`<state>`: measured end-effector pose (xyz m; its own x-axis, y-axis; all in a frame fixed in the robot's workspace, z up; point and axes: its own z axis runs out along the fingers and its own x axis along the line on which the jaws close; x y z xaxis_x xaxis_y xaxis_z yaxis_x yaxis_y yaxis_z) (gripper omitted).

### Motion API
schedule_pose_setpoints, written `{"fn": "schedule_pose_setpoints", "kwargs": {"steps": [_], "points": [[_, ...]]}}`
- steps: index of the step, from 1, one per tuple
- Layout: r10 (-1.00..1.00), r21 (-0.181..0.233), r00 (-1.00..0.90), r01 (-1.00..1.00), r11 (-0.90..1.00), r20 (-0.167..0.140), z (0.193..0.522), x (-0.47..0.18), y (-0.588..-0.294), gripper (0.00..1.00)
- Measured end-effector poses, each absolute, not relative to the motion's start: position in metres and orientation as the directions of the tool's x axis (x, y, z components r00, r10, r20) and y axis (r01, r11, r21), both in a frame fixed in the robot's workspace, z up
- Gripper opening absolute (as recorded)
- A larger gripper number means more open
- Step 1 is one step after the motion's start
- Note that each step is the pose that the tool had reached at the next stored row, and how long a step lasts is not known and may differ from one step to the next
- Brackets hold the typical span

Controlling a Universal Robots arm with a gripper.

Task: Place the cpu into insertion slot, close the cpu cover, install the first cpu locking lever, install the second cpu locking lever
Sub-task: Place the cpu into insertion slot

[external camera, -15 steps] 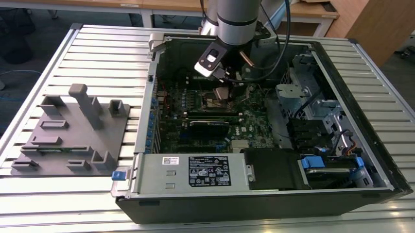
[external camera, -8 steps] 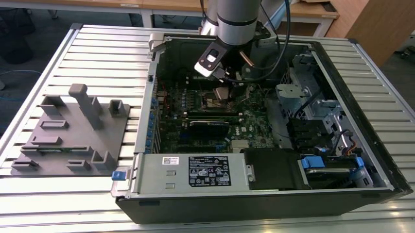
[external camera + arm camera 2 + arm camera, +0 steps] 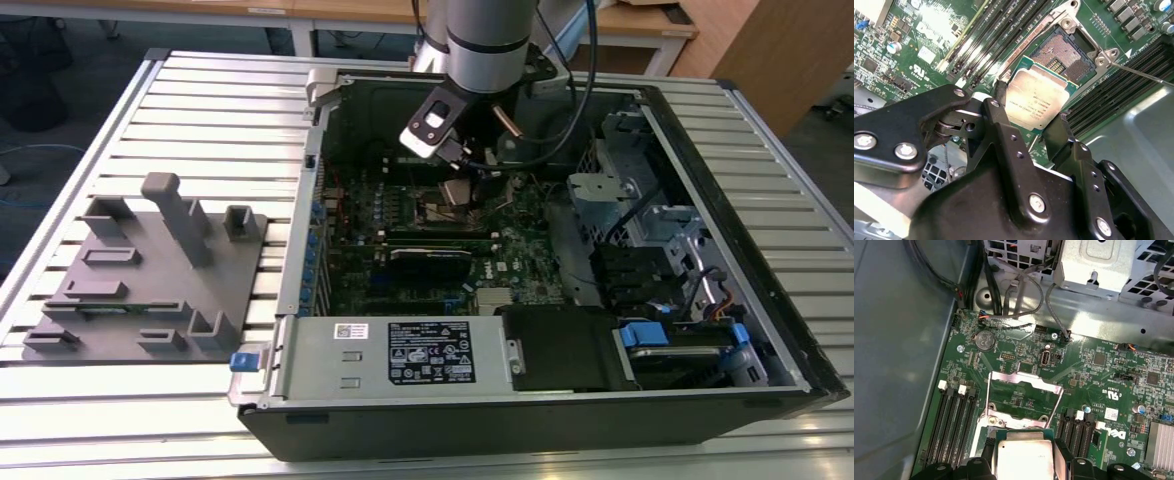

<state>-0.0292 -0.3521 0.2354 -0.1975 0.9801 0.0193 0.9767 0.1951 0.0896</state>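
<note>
The claw is closed on the cpu, with one finger on each of two opposite edges. The metal top faces up, I think so that the contacts underneath are not touched. The cpu hangs just above the insertion slot and covers it only partly. It is not seated, and a part of the slot's contact field lies bare beyond the chip. In the first wrist view the cpu cover is swung open, away from the slot, which leaves the way down free. A thin locking lever stands out beside the slot, probably released for the same reason.
</note>
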Motion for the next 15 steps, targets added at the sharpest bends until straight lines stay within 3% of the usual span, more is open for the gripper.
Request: {"fn": "schedule_pose_setpoints", "kwargs": {"steps": [15], "points": [[0.999,0.089,-0.039,0.995,0.037,0.019,0.2337,-0.0292,-0.3522,0.54]]}}
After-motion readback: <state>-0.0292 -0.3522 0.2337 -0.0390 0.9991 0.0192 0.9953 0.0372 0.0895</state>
